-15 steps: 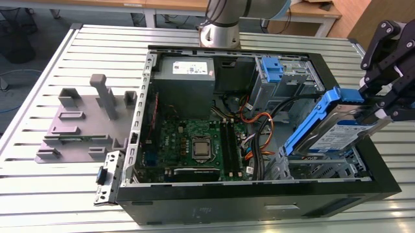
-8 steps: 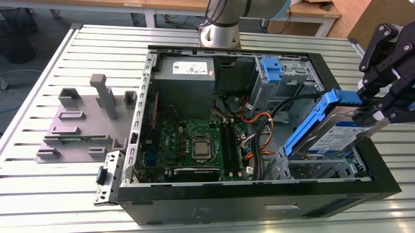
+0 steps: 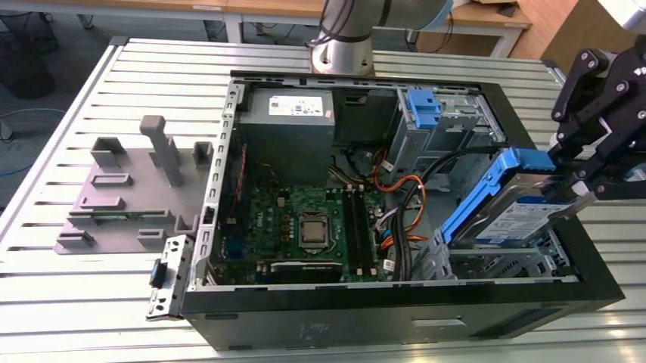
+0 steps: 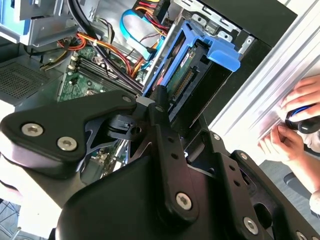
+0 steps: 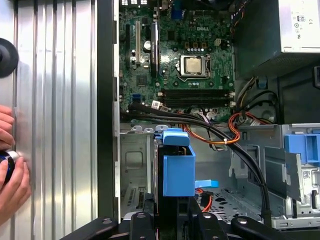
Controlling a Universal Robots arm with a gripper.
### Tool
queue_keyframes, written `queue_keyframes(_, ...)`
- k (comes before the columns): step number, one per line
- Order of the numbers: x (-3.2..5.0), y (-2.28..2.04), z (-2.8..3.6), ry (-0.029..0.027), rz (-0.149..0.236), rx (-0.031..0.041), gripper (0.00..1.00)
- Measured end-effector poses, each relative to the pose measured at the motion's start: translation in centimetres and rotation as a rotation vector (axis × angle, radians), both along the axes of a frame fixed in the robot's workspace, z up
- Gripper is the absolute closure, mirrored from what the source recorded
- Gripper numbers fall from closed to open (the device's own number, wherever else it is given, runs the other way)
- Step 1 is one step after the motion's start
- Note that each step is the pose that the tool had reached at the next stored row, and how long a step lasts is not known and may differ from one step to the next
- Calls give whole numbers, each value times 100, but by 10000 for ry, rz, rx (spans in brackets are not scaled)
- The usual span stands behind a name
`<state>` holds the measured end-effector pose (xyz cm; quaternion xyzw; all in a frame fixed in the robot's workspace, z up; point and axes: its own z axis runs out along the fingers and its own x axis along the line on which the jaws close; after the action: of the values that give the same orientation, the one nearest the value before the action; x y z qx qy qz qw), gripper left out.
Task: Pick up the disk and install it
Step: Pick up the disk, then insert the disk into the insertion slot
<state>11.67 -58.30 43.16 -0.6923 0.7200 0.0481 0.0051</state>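
The disk (image 3: 513, 215) is a silver drive with a white-and-blue label in a blue carrier bracket. It hangs tilted over the drive bay (image 3: 495, 265) at the front corner of the open computer case (image 3: 404, 310), on the exterior view's right. My gripper (image 3: 567, 180) is shut on its upper end. In the second wrist view the disk (image 4: 190, 70) juts out past the black fingers (image 4: 161, 107), connector edge showing. The first wrist view looks down along the disk's blue carrier (image 5: 178, 170), which stands above the bay's metal floor (image 5: 134, 160).
Inside the case are the motherboard (image 3: 308, 223), orange and black cables (image 3: 404, 197), a grey power supply box (image 3: 287, 110) and a bare blue bracket (image 3: 424, 106). A grey fixture (image 3: 131, 189) stands on the slatted table. A person's hands (image 4: 295, 125) rest beside the case.
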Motion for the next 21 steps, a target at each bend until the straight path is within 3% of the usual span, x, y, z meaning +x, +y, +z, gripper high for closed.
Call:
queue_keyframes(19,0,0,-344,0,-35,0,65)
queue_keyframes(21,0,0,-359,0,-37,-2,65)
